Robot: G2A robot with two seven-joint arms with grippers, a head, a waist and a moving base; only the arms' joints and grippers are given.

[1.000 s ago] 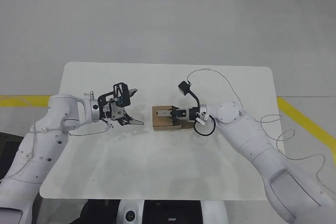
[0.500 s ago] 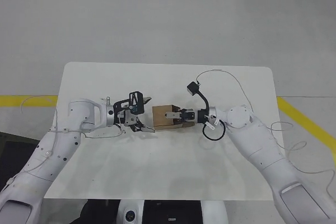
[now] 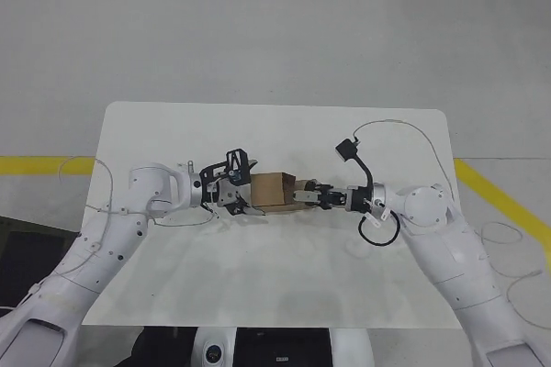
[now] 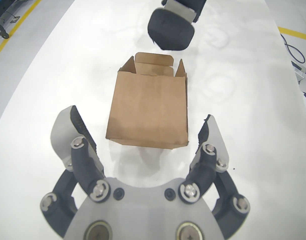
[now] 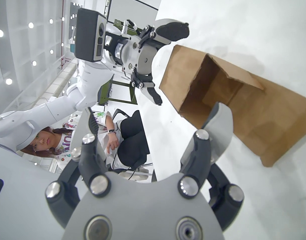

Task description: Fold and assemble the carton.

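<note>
Two grippers flank the carton (image 3: 274,190), which lies on its side on the white table (image 3: 165,128). The left gripper (image 4: 140,116) is at one end of the carton, its fingers spread wider than the carton and straddling that end, clamping nothing. The right gripper (image 5: 155,113) faces the carton's open, flapped end with its fingers also spread wide, holding nothing.

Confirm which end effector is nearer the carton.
Left. The left end effector straddles one end of the carton with open fingers; the right end effector, also open, hovers just off the flapped end.
</note>
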